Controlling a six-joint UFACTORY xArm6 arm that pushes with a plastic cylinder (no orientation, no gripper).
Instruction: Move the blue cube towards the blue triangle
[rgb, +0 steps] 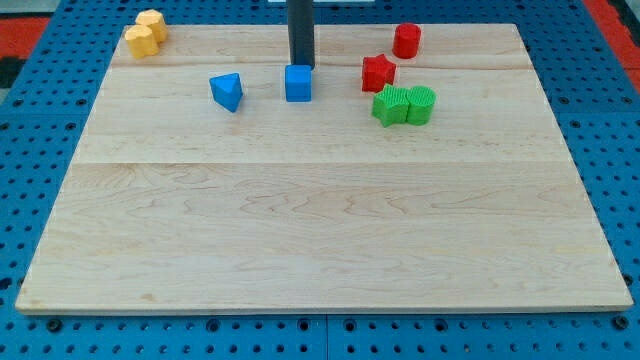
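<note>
My tip (301, 66), a bare rod with no hand, is touching the blue cube's (298, 83) far edge; shifting right first is advisable, then pushing left toward the blue triangle (227, 91).

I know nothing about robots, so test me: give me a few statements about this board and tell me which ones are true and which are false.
1. My tip sits right at the blue cube, on the side facing the view's top. True.
2. The blue triangle lies toward the view's right of the blue cube. False: it lies to the view's left, with a gap of bare board between them.
3. Two green blocks sit side by side, touching. True.
4. The yellow blocks are near the view's bottom edge. False: they are at the top left corner of the wooden board.
5. The red star is to the view's right of the blue cube. True.
</note>
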